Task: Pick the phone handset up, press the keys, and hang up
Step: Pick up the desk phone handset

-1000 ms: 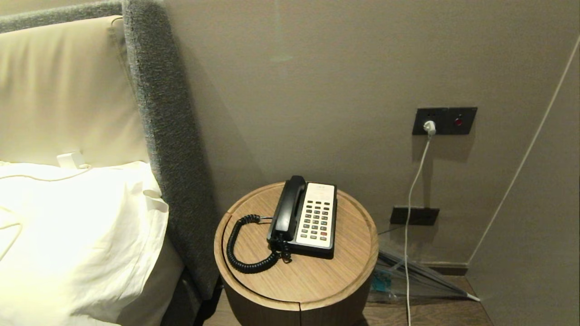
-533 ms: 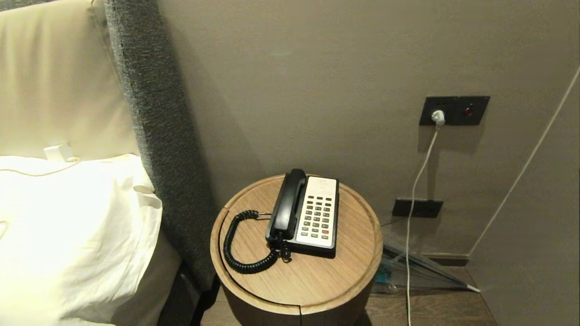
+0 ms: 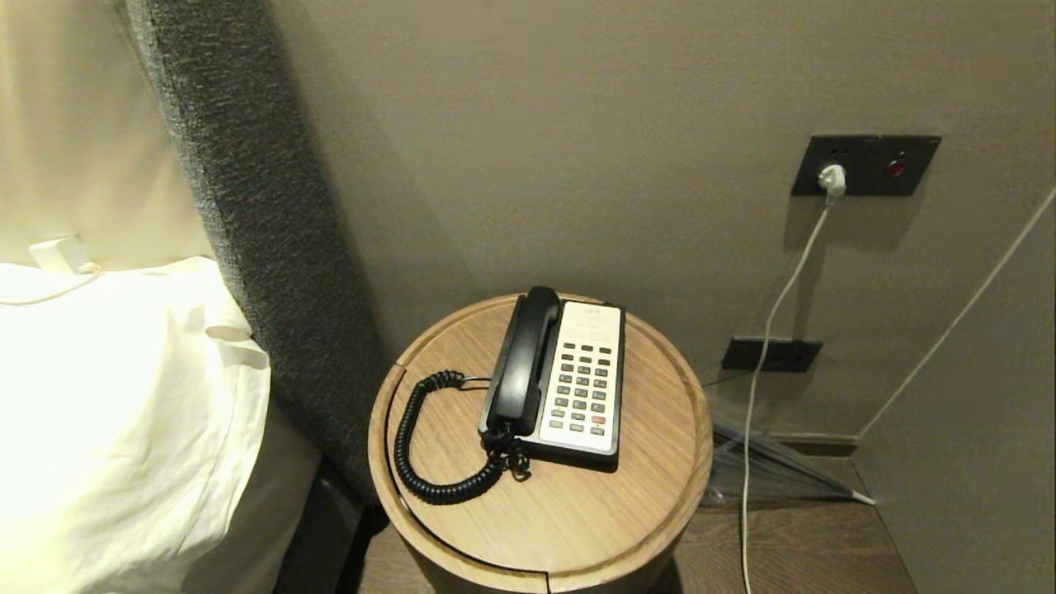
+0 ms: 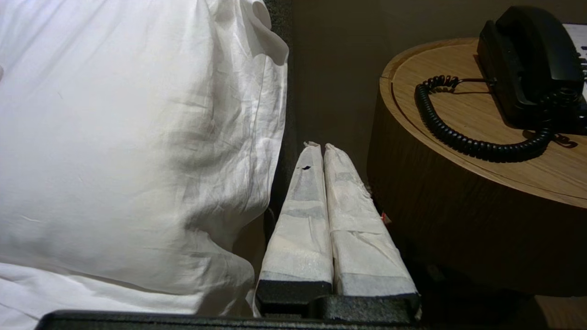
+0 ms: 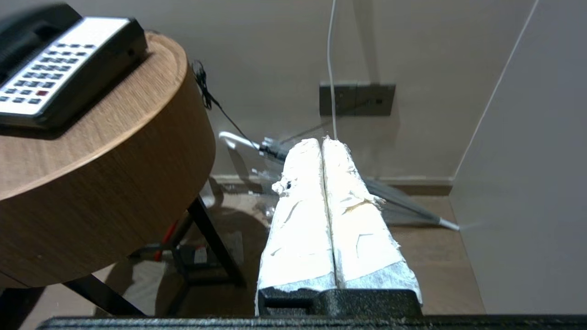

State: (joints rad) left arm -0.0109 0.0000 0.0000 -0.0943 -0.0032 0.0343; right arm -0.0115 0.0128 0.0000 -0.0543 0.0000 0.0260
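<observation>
Round wooden table [image 3: 569, 503] is my landmark. The phone base [image 3: 615, 458] sits on the table, toward the wall side and a bit right of center. The handset [image 3: 521, 363] lies in its cradle along the base's left edge, not lifted, long axis running from the wall end toward me. The keys [image 3: 584, 389] are rows of grey buttons with one red one, on the white faceplate just right of the handset. The coiled cord [image 3: 412, 462] loops out from the handset's near end over the table's left part, resting on the wood and staying inside the rim groove. My left gripper [image 4: 319, 149] hangs low, off the table's left side, about level with the tabletop, between the table and the white pillow [image 4: 128, 137]; its padded fingers [image 4: 302, 206] are pressed together, nothing between them. My right gripper [image 5: 322, 142] hangs low off the table's right side, also about level with the top, its fingers [image 5: 355, 215] pressed together too and empty. Neither gripper touches the table or the phone, and neither arm shows in the head view. On the wall right of the table a dark socket plate [image 3: 866, 165] has a white plug with a white cable [image 3: 755, 388] dropping to the floor. A grey headboard edge [image 3: 247, 223] stands left of the table.
</observation>
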